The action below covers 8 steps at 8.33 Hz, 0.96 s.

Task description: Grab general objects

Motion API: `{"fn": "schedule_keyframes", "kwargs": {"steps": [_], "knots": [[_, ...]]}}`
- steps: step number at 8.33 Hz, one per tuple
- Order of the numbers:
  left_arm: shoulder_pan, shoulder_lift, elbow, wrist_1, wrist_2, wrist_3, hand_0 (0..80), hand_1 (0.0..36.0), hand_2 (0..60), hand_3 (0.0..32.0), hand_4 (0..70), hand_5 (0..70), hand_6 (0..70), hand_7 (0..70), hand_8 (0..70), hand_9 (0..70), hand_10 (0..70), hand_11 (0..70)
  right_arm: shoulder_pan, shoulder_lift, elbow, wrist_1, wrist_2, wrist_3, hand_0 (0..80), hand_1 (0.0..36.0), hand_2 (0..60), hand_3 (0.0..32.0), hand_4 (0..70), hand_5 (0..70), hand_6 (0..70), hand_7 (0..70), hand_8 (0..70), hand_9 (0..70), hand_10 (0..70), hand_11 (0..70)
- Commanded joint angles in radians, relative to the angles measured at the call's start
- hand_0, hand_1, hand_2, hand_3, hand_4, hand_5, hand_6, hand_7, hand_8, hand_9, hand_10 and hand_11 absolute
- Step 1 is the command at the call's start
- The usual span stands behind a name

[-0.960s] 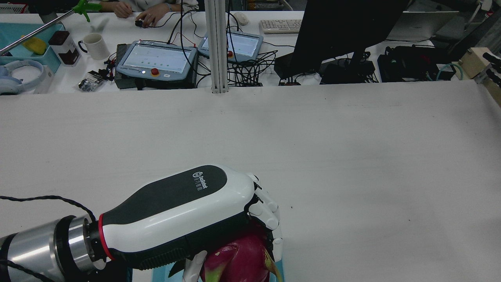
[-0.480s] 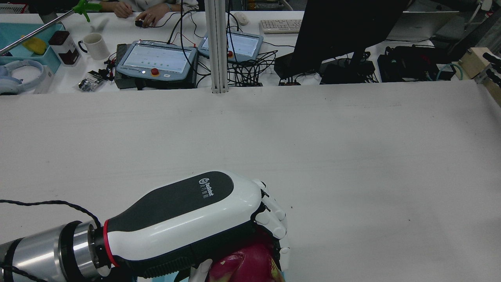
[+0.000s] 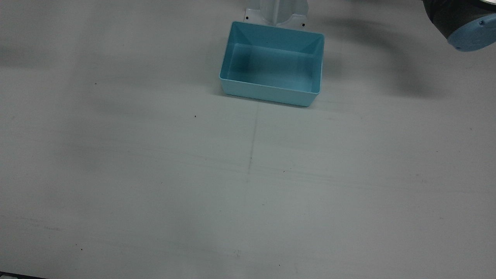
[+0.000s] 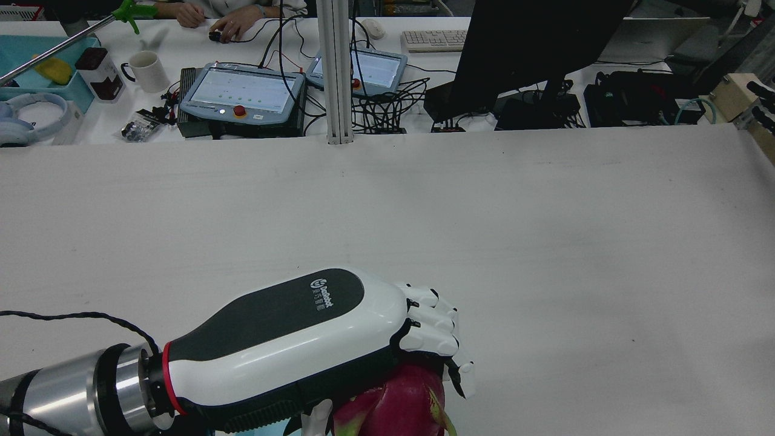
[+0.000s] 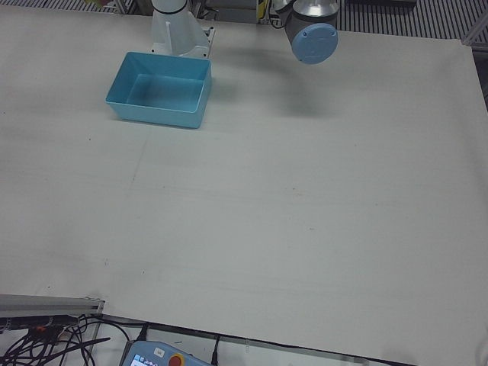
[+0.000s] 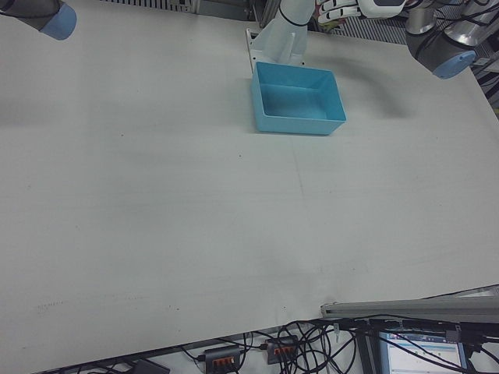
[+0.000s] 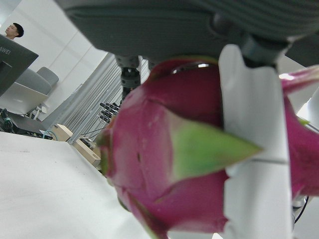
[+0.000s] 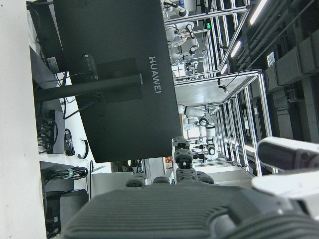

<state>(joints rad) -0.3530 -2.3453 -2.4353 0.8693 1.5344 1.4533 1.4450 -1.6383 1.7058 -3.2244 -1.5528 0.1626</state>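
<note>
A dragon fruit (image 4: 396, 402) is gripped by the left hand (image 4: 339, 345), while the right hand is open and empty

The rear view looks forward and down from high behind the arms, close above the left hand (image 4: 339, 339) at its lower edge. The three front views face back across the white desk (image 3: 248, 174), sharing the blue bin (image 3: 271, 64); the front view looks almost straight down. The left hand camera sits close behind its fingers (image 7: 256, 149), and the right hand camera faces a monitor (image 8: 114, 74).
</note>
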Motion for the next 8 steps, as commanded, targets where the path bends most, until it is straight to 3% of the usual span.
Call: {"fn": "schedule_keyframes", "kwargs": {"steps": [1, 2, 3, 5, 6, 7, 8], "knots": [[-0.001, 0.001, 0.002, -0.007, 0.0, -0.001, 51.2, 10.1, 0.0, 0.0, 23.6, 10.5, 15.1, 21.4, 10.2, 13.3, 18.6, 28.2, 0.0, 0.0, 0.0, -0.002, 0.0, 0.0, 0.0, 0.0, 0.0, 0.0, 0.0, 0.0, 0.0, 0.0, 0.0, 0.0, 0.0, 0.0], [-0.001, 0.003, 0.004, -0.01, 0.0, -0.001, 49.9, 8.7, 0.0, 0.0, 23.1, 10.7, 14.5, 20.7, 9.6, 12.4, 18.5, 27.9, 0.0, 0.0, 0.0, 0.0, 0.0, 0.0, 0.0, 0.0, 0.0, 0.0, 0.0, 0.0, 0.0, 0.0, 0.0, 0.0, 0.0, 0.0], [-0.003, 0.001, 0.007, -0.013, 0.0, -0.001, 50.0, 9.7, 0.0, 0.0, 22.7, 10.5, 14.2, 20.5, 9.2, 11.9, 18.4, 27.9, 0.0, 0.0, 0.0, 0.0, 0.0, 0.0, 0.0, 0.0, 0.0, 0.0, 0.0, 0.0, 0.0, 0.0, 0.0, 0.0, 0.0, 0.0], [-0.017, 0.0, 0.015, -0.013, 0.0, -0.016, 43.1, 1.9, 0.0, 0.0, 21.1, 10.6, 14.3, 20.9, 8.3, 11.2, 17.8, 26.2, 0.0, 0.0, 0.0, 0.0, 0.0, 0.0, 0.0, 0.0, 0.0, 0.0, 0.0, 0.0, 0.0, 0.0, 0.0, 0.0, 0.0, 0.0], [-0.065, 0.001, 0.015, -0.013, 0.001, -0.045, 41.9, 1.3, 0.0, 0.0, 21.1, 10.5, 14.2, 20.8, 8.1, 11.1, 17.7, 25.9, 0.0, 0.0, 0.0, 0.0, 0.0, 0.0, 0.0, 0.0, 0.0, 0.0, 0.0, 0.0, 0.0, 0.0, 0.0, 0.0, 0.0, 0.0], [-0.155, 0.03, 0.015, -0.041, -0.003, -0.077, 42.9, 2.1, 0.0, 0.0, 21.0, 10.8, 14.0, 20.7, 8.1, 11.1, 17.8, 26.1, 0.0, 0.0, 0.0, 0.0, 0.0, 0.0, 0.0, 0.0, 0.0, 0.0, 0.0, 0.0, 0.0, 0.0, 0.0, 0.0, 0.0, 0.0], [-0.27, 0.093, 0.022, -0.094, -0.014, -0.143, 51.9, 14.6, 5.3, 0.0, 23.6, 15.2, 15.4, 23.0, 10.0, 13.3, 18.9, 28.9, 0.0, 0.0, 0.0, 0.0, 0.0, 0.0, 0.0, 0.0, 0.0, 0.0, 0.0, 0.0, 0.0, 0.0, 0.0, 0.0, 0.0, 0.0]]}}
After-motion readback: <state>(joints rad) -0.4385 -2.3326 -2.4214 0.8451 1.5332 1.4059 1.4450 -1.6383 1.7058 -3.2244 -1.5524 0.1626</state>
